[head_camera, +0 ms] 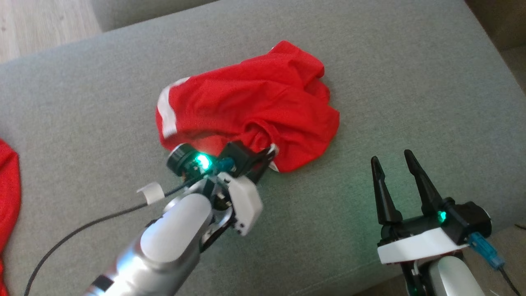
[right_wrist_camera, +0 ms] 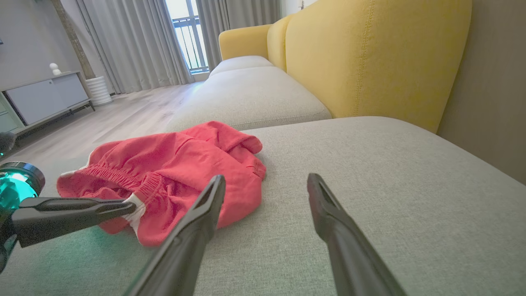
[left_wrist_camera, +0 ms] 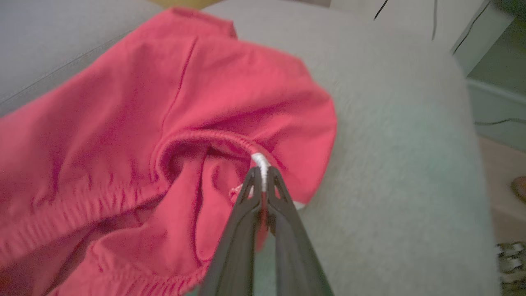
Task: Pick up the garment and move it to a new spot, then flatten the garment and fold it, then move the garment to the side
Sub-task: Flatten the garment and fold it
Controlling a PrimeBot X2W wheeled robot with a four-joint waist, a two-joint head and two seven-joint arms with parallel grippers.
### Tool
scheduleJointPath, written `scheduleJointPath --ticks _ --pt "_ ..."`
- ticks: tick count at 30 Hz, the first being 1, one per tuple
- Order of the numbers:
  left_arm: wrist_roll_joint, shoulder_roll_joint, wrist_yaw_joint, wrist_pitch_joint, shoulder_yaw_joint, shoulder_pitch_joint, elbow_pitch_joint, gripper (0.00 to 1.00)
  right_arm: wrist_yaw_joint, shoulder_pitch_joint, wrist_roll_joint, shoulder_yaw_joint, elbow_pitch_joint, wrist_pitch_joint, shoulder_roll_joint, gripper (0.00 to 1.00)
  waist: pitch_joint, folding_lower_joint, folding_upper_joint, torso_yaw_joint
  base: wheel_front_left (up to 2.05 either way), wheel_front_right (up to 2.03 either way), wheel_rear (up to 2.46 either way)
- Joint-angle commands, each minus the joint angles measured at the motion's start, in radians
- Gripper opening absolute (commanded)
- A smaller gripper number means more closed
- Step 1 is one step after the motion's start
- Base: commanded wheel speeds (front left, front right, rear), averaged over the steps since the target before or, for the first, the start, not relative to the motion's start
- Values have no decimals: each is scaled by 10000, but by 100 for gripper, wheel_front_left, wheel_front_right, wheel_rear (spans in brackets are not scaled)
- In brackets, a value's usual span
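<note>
A grey sofa seat cushion (head_camera: 82, 102) spans most of the head view, and a yellow backrest (right_wrist_camera: 370, 53) is seen at the upper right of the right wrist view. The red shorts (head_camera: 246, 98) lie crumpled on the cushion just above the centre of the head view. Their long axis runs roughly left to right across the frame, tilted slightly upward to the right. A white side stripe (head_camera: 166, 111) marks the left end, and a folded flap points toward the upper right. The gathered elastic waistband (left_wrist_camera: 205, 137) is turned toward the lower edge of the head view, its opening facing the left wrist camera.

The pale left forearm (head_camera: 172, 238) is angled from the bottom edge, left of centre, up and to the right. The left gripper (head_camera: 269, 154) is clamped on the waistband at a white trim piece (left_wrist_camera: 261, 162), the two dark fingers pressed together over the cloth. The right gripper (head_camera: 391, 156) is held at the lower right, fingers pointing up and spread apart with nothing between them, over bare cushion and apart from the shorts.

A second red cloth (head_camera: 8, 197) is cut off by the left edge. A black cable (head_camera: 82, 228) trails from the left wrist toward the lower left.
</note>
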Motion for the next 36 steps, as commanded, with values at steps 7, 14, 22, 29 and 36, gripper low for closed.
scheduleJointPath --ticks 7,14,22,29,36 --pt "-2460 187 16 200 -264 -2047 -1501 0 -7 -145 203 339 -180 -109 -43 100 -708 0 0 -360 0 0 0" --pt "-3735 374 16 184 97 -4516 -1989 0 -7 44 287 545 -68 -109 -43 100 -1261 0 0 -789 0 0 0" --pt "-4219 289 29 -251 772 -6040 -1187 0 -7 342 257 352 -63 -109 -43 100 -1723 0 0 -706 0 0 0" --pt "-4855 578 581 -408 648 -3578 -1066 0 -7 643 96 -4 -176 -109 -43 100 -1715 0 0 189 0 0 0" --pt "-4813 1400 1142 -1723 625 -907 -1502 0 -7 619 63 -394 -18 -109 -43 100 -1331 0 0 861 0 0 0"
